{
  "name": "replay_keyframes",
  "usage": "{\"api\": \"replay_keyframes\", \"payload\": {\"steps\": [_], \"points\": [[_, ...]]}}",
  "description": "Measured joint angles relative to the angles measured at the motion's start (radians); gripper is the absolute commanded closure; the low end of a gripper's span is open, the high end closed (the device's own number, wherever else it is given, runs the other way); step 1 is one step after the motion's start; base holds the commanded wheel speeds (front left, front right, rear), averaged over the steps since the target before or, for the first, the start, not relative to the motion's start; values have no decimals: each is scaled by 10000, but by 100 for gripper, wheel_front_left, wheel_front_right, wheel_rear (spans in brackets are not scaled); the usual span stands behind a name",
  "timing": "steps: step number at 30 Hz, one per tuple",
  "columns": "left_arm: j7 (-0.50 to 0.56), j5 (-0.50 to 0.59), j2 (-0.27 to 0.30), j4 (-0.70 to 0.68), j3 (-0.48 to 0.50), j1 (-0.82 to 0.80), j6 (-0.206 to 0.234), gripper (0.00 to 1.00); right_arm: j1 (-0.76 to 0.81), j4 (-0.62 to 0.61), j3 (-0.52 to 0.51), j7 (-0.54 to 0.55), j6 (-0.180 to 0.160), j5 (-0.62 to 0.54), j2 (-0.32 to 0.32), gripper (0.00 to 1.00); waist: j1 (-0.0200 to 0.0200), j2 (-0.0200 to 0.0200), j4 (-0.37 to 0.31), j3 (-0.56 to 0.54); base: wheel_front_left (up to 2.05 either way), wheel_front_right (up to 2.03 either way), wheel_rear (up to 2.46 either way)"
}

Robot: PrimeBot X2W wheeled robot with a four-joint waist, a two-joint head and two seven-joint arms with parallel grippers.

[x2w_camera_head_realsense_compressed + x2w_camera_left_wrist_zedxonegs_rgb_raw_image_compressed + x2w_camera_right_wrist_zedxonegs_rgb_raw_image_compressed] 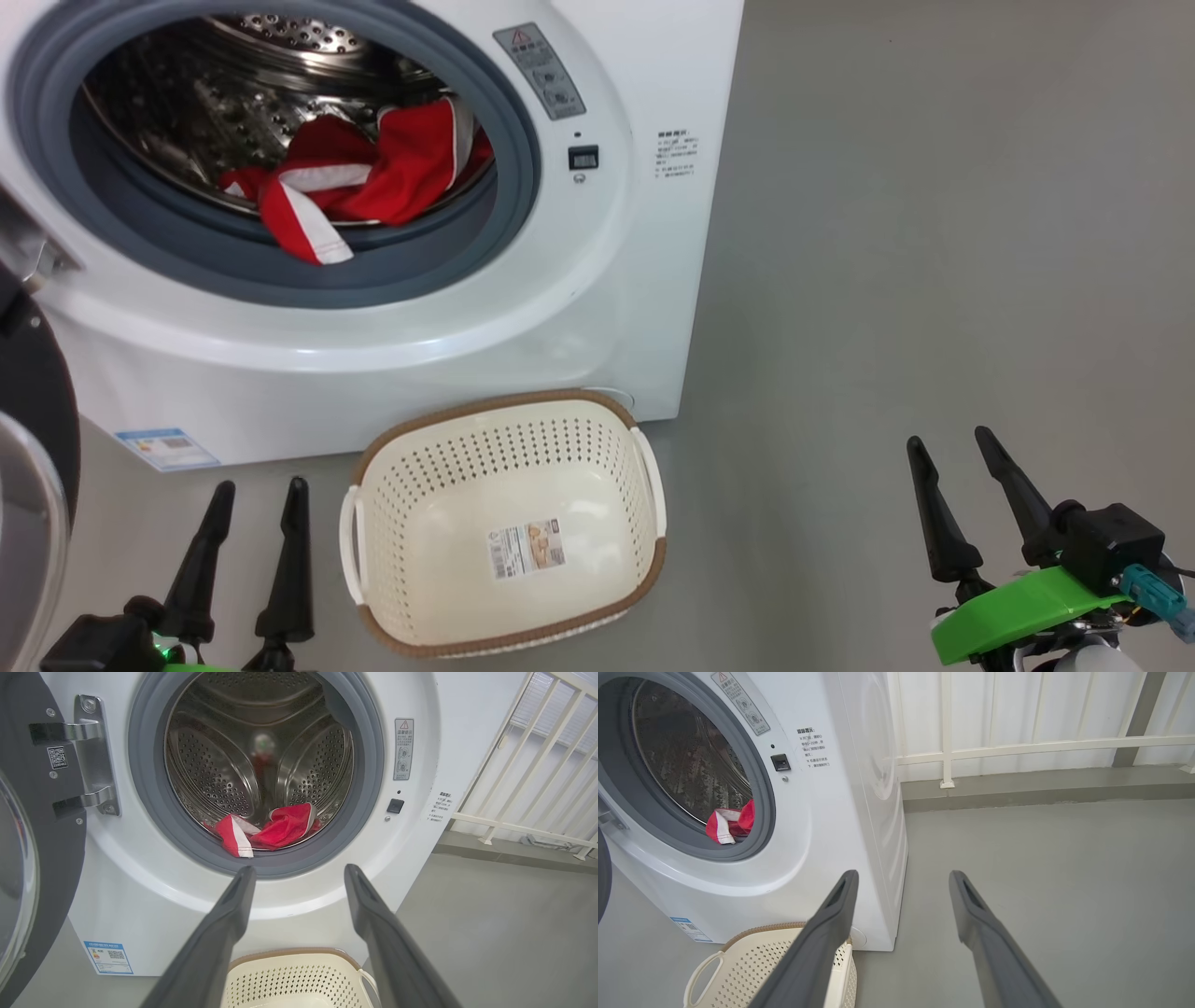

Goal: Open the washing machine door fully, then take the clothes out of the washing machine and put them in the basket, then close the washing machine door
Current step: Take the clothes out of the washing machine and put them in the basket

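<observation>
One big white front-loading washing machine stands on the grey floor, its mouth ringed by a grey rubber gasket around a perforated steel drum. Its one large round door with a glossy black rim and bulging clear glass window stands swung open at the washer's left side, hung on a single bright metal hinge plate with two arms. One bright red fabric garment with white stripes and panels lies crumpled at the front bottom of the drum, one red-and-white corner spilling over the gasket lip. On the washer's front I count one grey warning sticker beside the opening and one small blue label sticker at the lower left corner. One small cream-white perforated plastic basket with a brown woven-look rim sits on the floor just in front of the washer's lower right part; it has two white side handles and one label sticker on its bare bottom. There are two grippers, each with two long dark fingers. The left gripper hovers just left of the basket, its fingers spread apart with nothing between them. The right gripper hovers over bare floor well to the right of the basket, its fingers likewise spread apart around nothing. A white railing runs behind the machine.
</observation>
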Motion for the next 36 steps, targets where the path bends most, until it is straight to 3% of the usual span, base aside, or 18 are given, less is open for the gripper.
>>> {"api": "replay_keyframes", "payload": {"steps": [12,30,36], "points": [[0,134,17,178,17,-29,0,0,-1,4,40,0,0,0,2,0,0,0,35,21,111,-111,0],[0,213,19,454,2,-98,0,0,-40,4,42,0,0,0,6,0,0,0,5,261,3,-3,0],[2,453,115,1256,-178,-1134,0,0,-362,-13,67,0,0,0,38,0,0,0,-91,562,0,0,0]]}}
